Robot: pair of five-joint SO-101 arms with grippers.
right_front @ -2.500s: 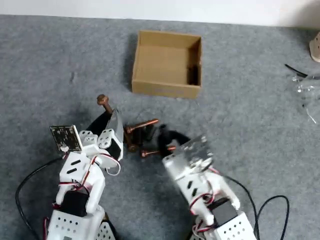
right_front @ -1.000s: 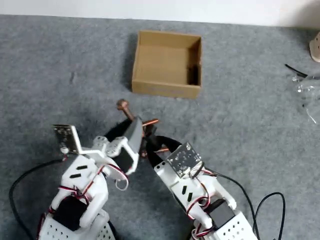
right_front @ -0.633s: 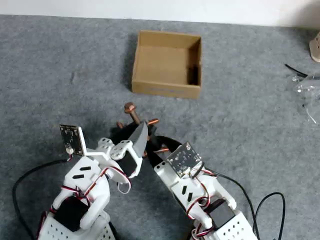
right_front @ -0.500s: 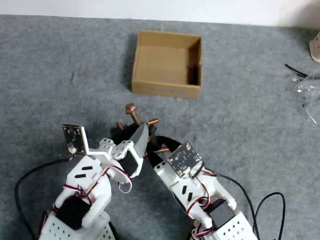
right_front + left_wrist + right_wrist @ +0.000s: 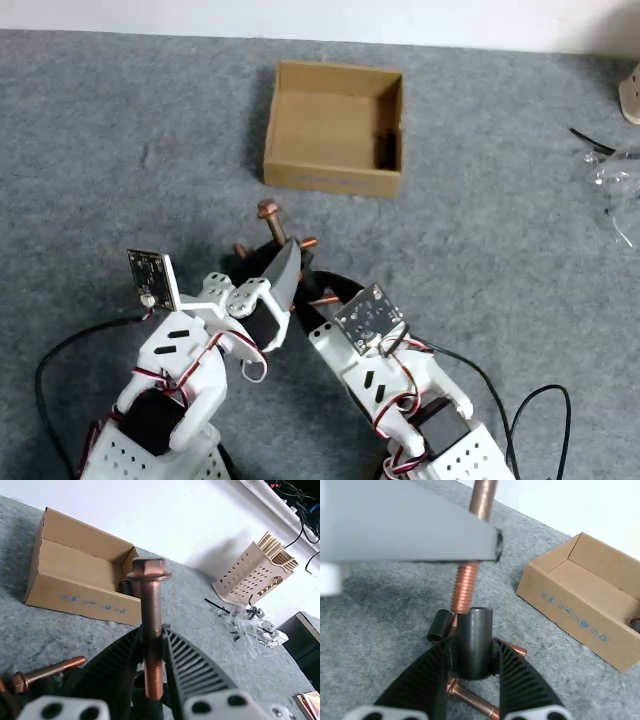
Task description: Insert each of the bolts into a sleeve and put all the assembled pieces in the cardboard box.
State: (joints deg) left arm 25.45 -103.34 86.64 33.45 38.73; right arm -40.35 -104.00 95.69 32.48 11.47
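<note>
Right gripper (image 5: pixel 472 652) clamped on upright sleeve (image 5: pixel 475 625). Left gripper (image 5: pixel 151 639) clamped on bolt (image 5: pixel 149 595), head up, threaded tip near sleeve mouth. Loose bolt (image 5: pixel 50 671) and spare sleeve (image 5: pixel 435 631) lying on bench (image 5: pixel 500 250). Box (image 5: pixel 330 180) beyond, one piece (image 5: pixel 385 150) inside.

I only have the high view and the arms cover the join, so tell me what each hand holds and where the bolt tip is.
Observer: The left hand is shut on a bolt, upright, head up.
Operator: Now the right.
Observer: The right hand is shut on a dark sleeve, upright, open end up.
Operator: Report the bolt tip.
Observer: The threaded tip is close by the sleeve's rim, off-centre, not inside.
</note>
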